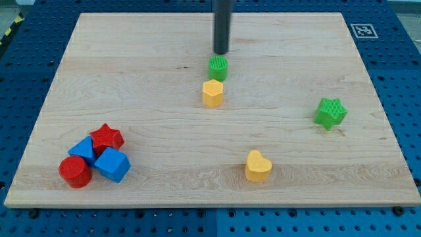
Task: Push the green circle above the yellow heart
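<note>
**Operator:** Report the position of the working end and the target block.

**Arm:** My tip (222,52) rests on the worktop (131,79) just toward the view's top of the green circle (218,68), near it; contact cannot be confirmed. I carry no fingers, only a straight rod, so nothing is spread, pressed together or pinching. The green circle sits directly above a yellow hexagon-like block (212,93), the two touching or nearly so. The yellow heart (258,166) lies well apart, toward the view's bottom and slightly right.

**Operator:** State the procedure for the current step.

**Arm:** In my judgement, the green circle must travel down and to the right, stopping just above the yellow heart.
1. Push from the side opposite the direction of travel, through the circle's centre, or it will roll off the rod.
2. The yellow hexagon-like block obstructs a straight downward push. Shift the circle to the view's right first, then push downward.
3. Slow down near the heart to avoid striking it.
The green star (330,112) and the cluster of red and blue blocks (95,158) are clear of this path.

**Operator:** Any markings?

**Arm:** A black-and-white square marker (361,30) sits at the worktop's top right corner. I can read no text or brand.
</note>
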Available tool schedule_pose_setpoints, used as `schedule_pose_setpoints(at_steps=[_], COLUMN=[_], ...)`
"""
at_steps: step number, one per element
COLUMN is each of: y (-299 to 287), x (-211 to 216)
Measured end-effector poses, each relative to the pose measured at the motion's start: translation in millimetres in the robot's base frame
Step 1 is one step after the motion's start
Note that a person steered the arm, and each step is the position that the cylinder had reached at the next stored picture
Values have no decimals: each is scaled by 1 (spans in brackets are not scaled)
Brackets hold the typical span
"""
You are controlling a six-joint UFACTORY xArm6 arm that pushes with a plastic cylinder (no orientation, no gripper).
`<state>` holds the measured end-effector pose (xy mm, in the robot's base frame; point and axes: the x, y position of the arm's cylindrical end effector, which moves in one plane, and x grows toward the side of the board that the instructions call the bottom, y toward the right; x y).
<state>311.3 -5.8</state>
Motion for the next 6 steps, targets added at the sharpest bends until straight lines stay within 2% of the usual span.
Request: schedule_pose_setpoints(at_steps=[1,2,4,6], y=[-8,9,22,16], x=[19,37,39,68])
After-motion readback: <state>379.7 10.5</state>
